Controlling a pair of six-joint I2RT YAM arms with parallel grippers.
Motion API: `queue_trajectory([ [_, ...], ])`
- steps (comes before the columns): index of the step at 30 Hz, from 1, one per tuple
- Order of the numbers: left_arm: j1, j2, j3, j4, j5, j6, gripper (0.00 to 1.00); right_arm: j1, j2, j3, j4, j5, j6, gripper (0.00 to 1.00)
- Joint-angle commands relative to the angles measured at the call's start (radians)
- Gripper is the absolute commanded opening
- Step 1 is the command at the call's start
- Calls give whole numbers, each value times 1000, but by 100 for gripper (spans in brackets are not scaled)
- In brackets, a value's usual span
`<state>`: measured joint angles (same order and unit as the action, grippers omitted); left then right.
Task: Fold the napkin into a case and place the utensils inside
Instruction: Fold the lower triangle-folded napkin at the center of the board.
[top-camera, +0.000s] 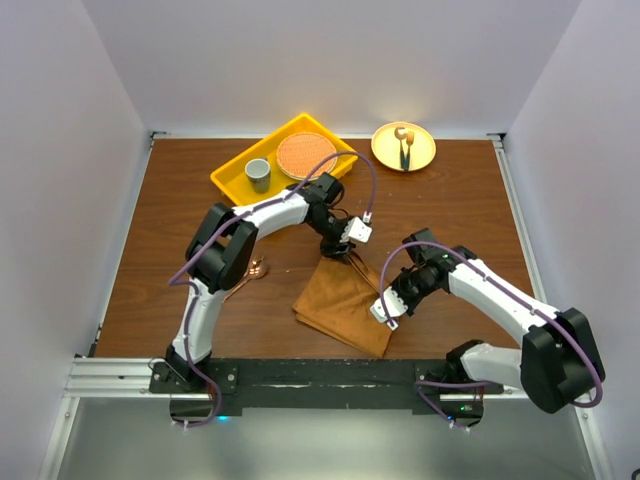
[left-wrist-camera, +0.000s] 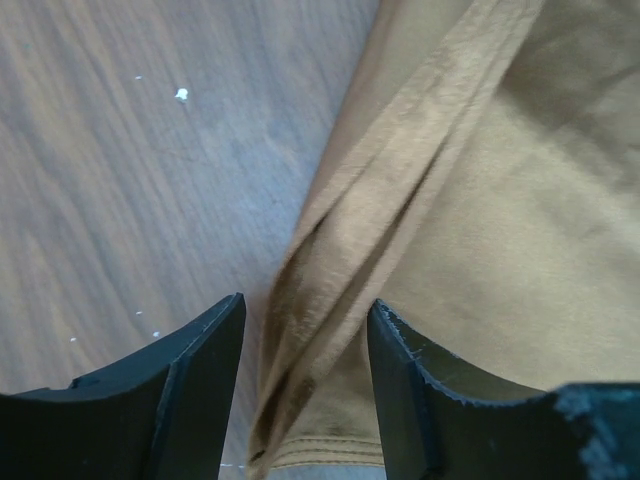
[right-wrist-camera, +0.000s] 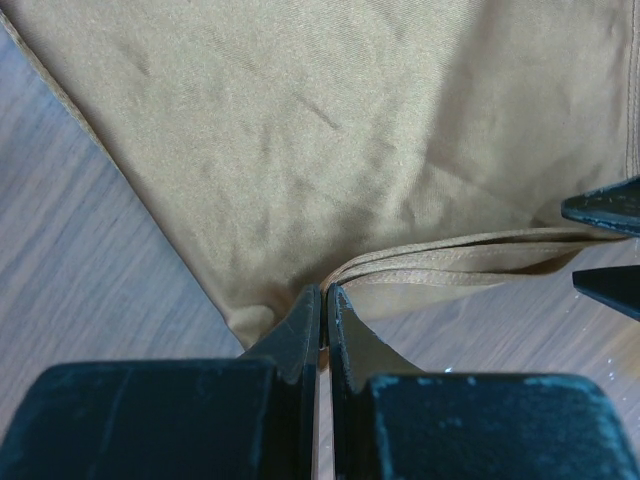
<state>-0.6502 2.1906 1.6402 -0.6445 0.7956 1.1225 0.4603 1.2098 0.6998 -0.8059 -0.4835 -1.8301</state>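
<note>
1. Lying flat on the wooden tabletop (top-camera: 180, 240), just toward 6 o'clock from its middle, is the rust-brown napkin (top-camera: 340, 300), folded over into a lopsided four-sided shape.
2. The left end effector (left-wrist-camera: 305, 330) hangs over the napkin's 12 o'clock corner. Its jaws stand apart, and a doubled hem of the cloth runs up between them. Whether the fingers touch the cloth cannot be told.
3. The right end effector (right-wrist-camera: 325, 295) sits at the napkin's 3 o'clock edge. Its jaws are pressed together, pinching the layered hem at their tips.
4. At 9 o'clock from the napkin, and apart from it, a copper-coloured spoon (top-camera: 258, 268) shows only one end from beneath the left arm.
5. At 11 o'clock on the tabletop a yellow tray (top-camera: 230, 180) holds a grey cup (top-camera: 258, 172) and a round orange plate (top-camera: 305, 155).
6. At 1 o'clock a round yellow plate (top-camera: 422, 158) carries two short dark-handled, gold-tipped utensils (top-camera: 404, 146).
</note>
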Motion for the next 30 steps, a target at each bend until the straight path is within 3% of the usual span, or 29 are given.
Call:
queue_trajectory([
  [1,17,-55,49,-102,109,57,58,8,-10,-5,-3,10,-40,0],
  [5,46,-133,23,-119,155,54,56,6,-9,-6,8,11,-37,0],
  [8,63,-158,23,-40,152,-27,50,8,-9,-10,13,13,-37,0],
  [14,55,-82,65,109,74,-153,41,6,-6,-5,17,8,-28,0],
  [30,3,24,106,37,10,-78,41,8,-7,-2,28,0,-14,0],
])
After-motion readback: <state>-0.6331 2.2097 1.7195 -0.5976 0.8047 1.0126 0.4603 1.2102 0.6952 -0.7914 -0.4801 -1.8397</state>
